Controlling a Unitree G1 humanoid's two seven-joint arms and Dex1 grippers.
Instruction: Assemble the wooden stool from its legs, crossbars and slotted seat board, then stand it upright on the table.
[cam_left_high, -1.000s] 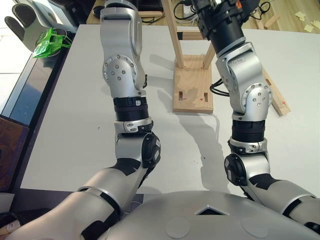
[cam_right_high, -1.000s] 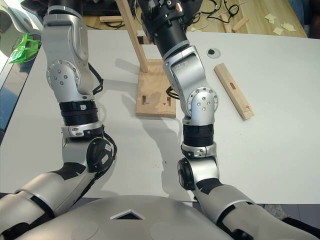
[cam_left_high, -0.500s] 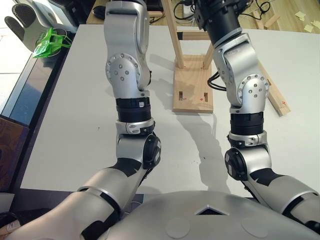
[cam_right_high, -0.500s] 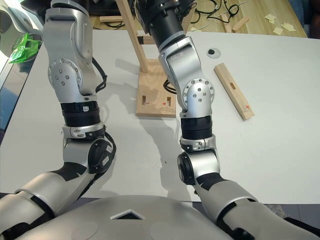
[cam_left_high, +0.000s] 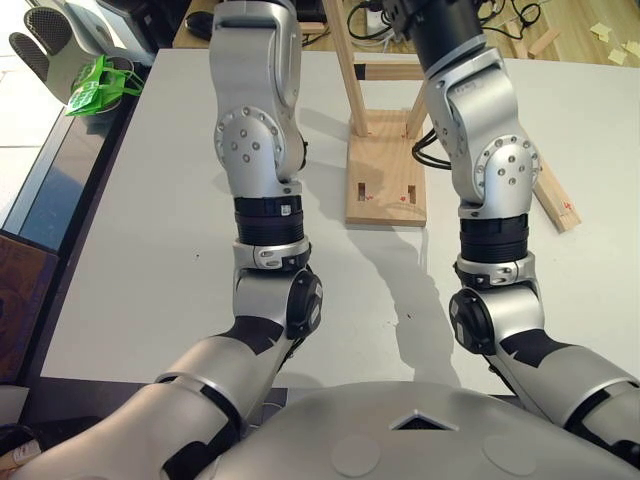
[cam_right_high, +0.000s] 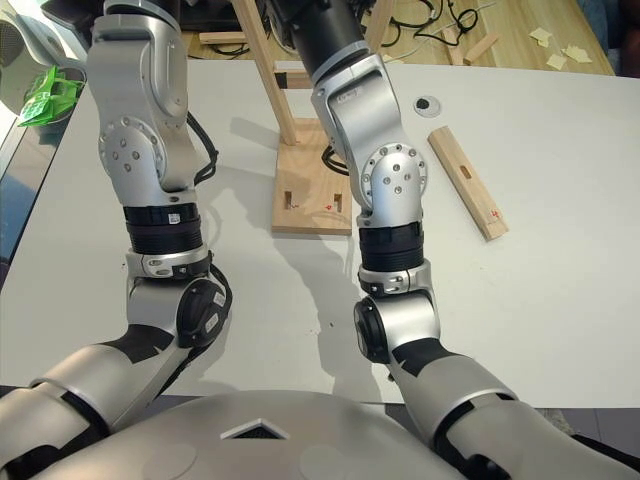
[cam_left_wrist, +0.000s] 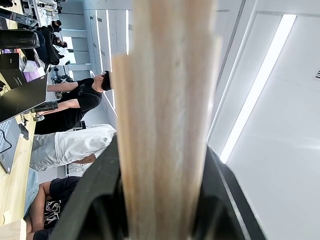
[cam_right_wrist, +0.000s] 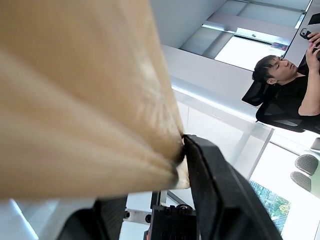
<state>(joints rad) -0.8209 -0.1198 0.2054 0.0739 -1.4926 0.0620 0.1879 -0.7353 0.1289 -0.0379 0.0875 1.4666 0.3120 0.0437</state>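
Though upright on seat board (cam_left_high: 385, 190), legs (cam_left_high: 353, 70) wrist-close, tight in left claw (cam_left_wrist: 160, 210), right claw (cam_right_wrist: 165, 207).

A pale wooden leg (cam_left_wrist: 165, 75) runs through the centre of the frame, clamped between the black jaws of the left gripper (cam_left_wrist: 162, 145), one pressed against each side.

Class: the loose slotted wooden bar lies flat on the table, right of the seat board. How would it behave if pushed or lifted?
The slotted bar is flat-sided and lies flat on the table, so it would probably slide, not roll. Looks like wood: likely stiff. Slim, so probably light.
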